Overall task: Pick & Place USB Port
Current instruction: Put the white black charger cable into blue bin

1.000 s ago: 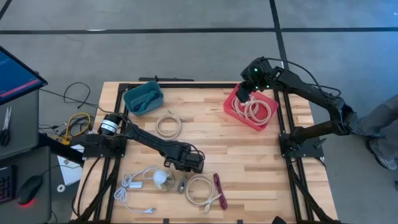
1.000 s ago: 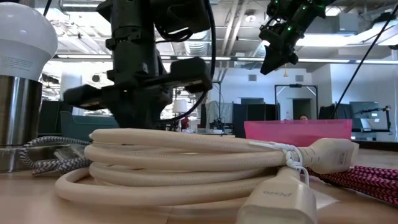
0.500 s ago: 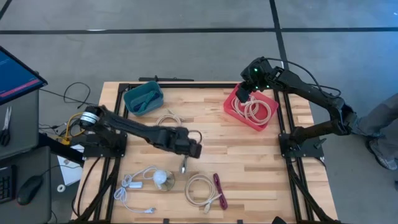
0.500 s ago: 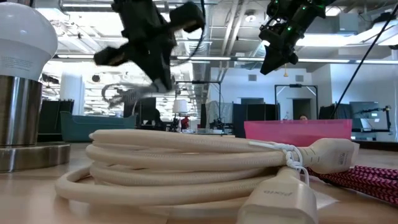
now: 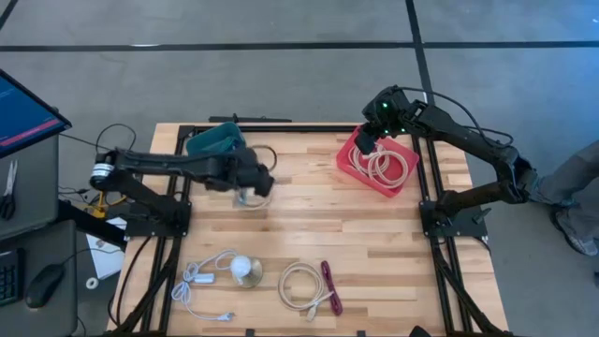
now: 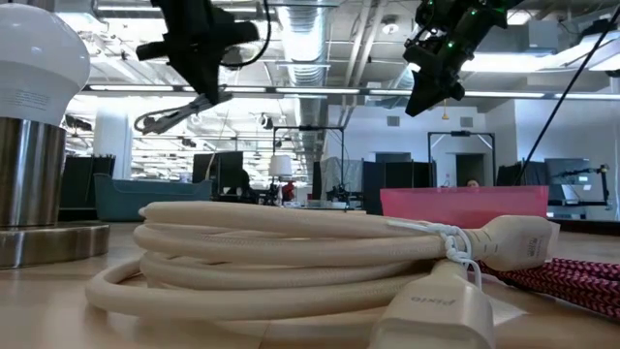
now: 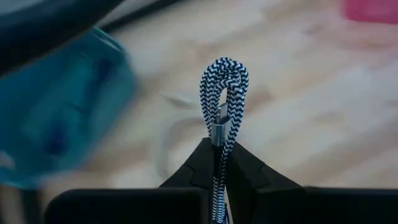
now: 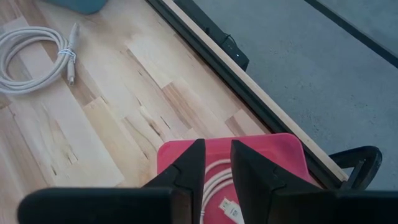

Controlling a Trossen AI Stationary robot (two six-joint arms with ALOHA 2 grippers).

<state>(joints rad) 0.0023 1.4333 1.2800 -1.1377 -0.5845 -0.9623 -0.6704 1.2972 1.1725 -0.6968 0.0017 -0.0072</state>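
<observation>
My left gripper (image 5: 251,182) hovers over the far left part of the table, beside the teal bin (image 5: 213,143) and above a beige cable coil (image 5: 253,195). It is shut on a black-and-white braided USB cable (image 7: 224,87), which also shows in the low view as the braided cable (image 6: 170,118). My right gripper (image 5: 365,142) waits open above the pink bin (image 5: 377,161), which holds coiled beige cables (image 5: 386,165); it holds nothing. My left gripper pinches the braided cable between its two fingers (image 7: 200,163), right at the metal plug (image 7: 219,134). A folded loop of cable (image 7: 224,78) sticks out past the fingertips. The cable is lifted clear of the table and slants down below the gripper (image 6: 199,85).
On the near part of the table lie a lamp with a white bulb (image 5: 246,271), a white cable (image 5: 204,277), a beige cable coil (image 5: 301,285) and a red braided cable (image 5: 330,285). Bare wood lies in the middle. A person's leg (image 5: 571,187) stands at the right.
My left gripper has risen from the near middle of the table and swung toward the far left, toward the teal bin, carrying the braided cable, which has been lifted clear of the table. My right arm has kept still.
</observation>
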